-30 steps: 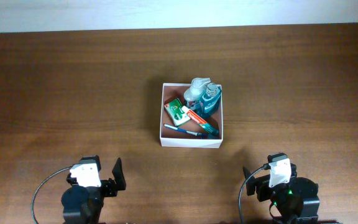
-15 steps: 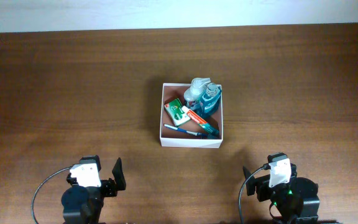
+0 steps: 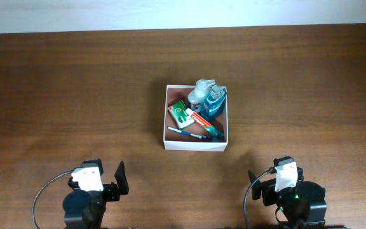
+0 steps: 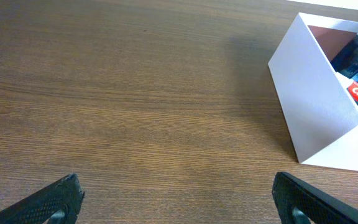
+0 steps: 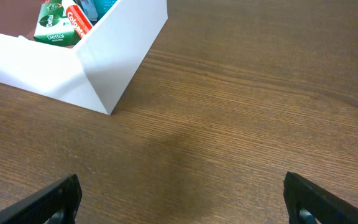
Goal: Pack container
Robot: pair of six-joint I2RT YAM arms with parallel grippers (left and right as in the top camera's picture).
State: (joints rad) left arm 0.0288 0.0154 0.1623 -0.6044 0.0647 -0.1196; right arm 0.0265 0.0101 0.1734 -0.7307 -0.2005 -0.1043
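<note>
The container (image 3: 194, 145), a square white-walled box with a reddish-brown inside, stands at mid-table. It holds a blue bottle (image 3: 213, 102), a green Dettol box (image 3: 182, 114), a red-and-white Colgate tube (image 3: 205, 121) and a thin blue stick (image 3: 189, 133). My left gripper (image 3: 98, 179) is open and empty at the near left, well short of the box. My right gripper (image 3: 278, 178) is open and empty at the near right. The box's white wall shows at the right of the left wrist view (image 4: 316, 118) and at the upper left of the right wrist view (image 5: 55, 68).
The brown wooden table (image 3: 75, 95) stretches around the box on all sides. A pale wall strip (image 3: 183, 13) runs along its far edge. Both arm bases sit at the near edge.
</note>
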